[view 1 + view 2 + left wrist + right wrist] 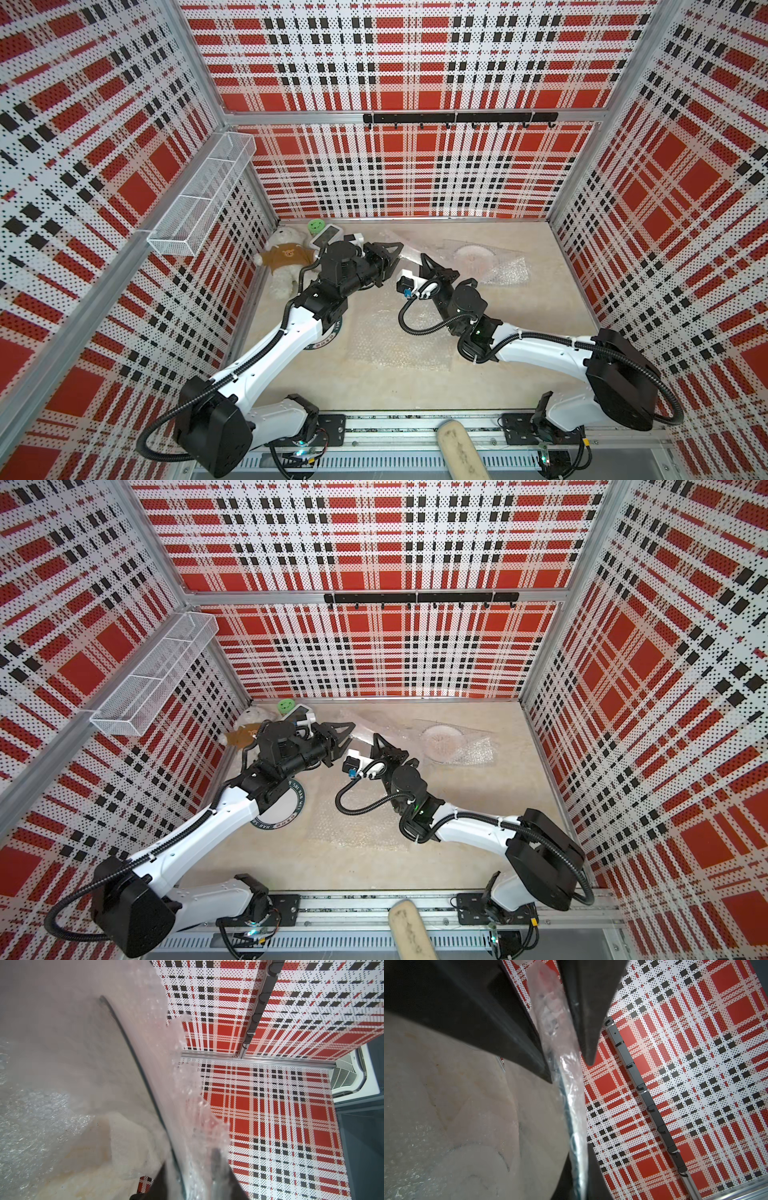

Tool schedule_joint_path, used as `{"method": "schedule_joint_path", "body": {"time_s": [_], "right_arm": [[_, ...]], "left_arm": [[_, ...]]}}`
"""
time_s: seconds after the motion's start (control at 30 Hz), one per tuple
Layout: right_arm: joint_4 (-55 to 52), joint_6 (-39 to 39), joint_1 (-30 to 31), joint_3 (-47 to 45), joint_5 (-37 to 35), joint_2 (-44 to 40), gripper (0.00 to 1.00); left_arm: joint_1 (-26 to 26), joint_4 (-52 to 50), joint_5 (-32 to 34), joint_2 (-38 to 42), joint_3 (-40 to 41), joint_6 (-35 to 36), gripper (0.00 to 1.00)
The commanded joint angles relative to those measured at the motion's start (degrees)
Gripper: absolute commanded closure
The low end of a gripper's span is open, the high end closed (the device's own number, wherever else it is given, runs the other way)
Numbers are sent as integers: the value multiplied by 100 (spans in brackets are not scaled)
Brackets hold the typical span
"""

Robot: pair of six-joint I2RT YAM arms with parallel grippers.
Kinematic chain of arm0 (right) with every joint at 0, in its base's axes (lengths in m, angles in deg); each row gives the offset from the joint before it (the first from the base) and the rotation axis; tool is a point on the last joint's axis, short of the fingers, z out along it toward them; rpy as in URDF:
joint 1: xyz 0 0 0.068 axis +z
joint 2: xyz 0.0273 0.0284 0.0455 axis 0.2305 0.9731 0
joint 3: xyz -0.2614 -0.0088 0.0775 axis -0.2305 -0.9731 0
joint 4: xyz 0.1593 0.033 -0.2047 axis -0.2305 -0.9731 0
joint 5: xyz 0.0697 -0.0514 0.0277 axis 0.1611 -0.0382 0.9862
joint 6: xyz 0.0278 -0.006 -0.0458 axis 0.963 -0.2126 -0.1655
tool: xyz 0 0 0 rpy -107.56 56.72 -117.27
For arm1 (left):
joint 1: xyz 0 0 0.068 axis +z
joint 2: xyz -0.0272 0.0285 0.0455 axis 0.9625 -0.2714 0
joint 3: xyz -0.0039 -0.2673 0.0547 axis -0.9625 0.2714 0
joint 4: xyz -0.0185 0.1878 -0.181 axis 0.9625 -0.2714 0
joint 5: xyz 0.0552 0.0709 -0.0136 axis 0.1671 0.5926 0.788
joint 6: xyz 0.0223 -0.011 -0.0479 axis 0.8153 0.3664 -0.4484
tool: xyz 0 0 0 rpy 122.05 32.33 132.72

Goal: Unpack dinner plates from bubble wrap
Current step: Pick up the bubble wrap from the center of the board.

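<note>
Red, black and white plaid perforated walls (415,62) close in a beige, stone-look worktop (415,386). Just above the middle of both top views the two arms meet over a round white dinner plate (133,1053) with a thin dark rim line. It appears lifted and tilted, and it is swathed in clear, crinkly bubble wrap (550,1012).

The plate is stiff, weighty and breakable. The film is light, limp and slick, so I judge that a pinch on film alone would slide or stretch rather than carry the plate. The sounder hold is across the rim, with the pads flat on both faces, while the wrap is peeled away by a loose edge.

The right hand (568,1070) is clenched on the wrapped rim, and the plate's edge runs on past its fingertips. The left hand (190,1157) straddles the wrapped rim with one finger on either side. Whether it is pinching, I cannot tell.

At the upper right of the worktop a second plate (473,257), faintly pink-marked, lies flat under its own wrap, well apart from both hands. Left of centre a third plate (291,804), bare and with a dark lettered band, lies partly under the left arm, beside a loose sheet (386,340) of wrap spread flat.
</note>
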Motion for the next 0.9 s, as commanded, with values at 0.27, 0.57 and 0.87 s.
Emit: {"method": "schedule_joint_path", "body": {"time_s": [0.27, 0.57, 0.87], "right_arm": [[759, -171, 82, 119, -75, 170, 100], [-62, 349, 362, -107, -106, -350, 26], [-3923, 2656, 371, 347, 1038, -2063, 0]], "left_arm": [[36, 481, 2, -42, 243, -329, 100], [164, 897, -546, -309, 43, 130, 100], [361, 1146, -1752, -558, -88, 835, 100]]}}
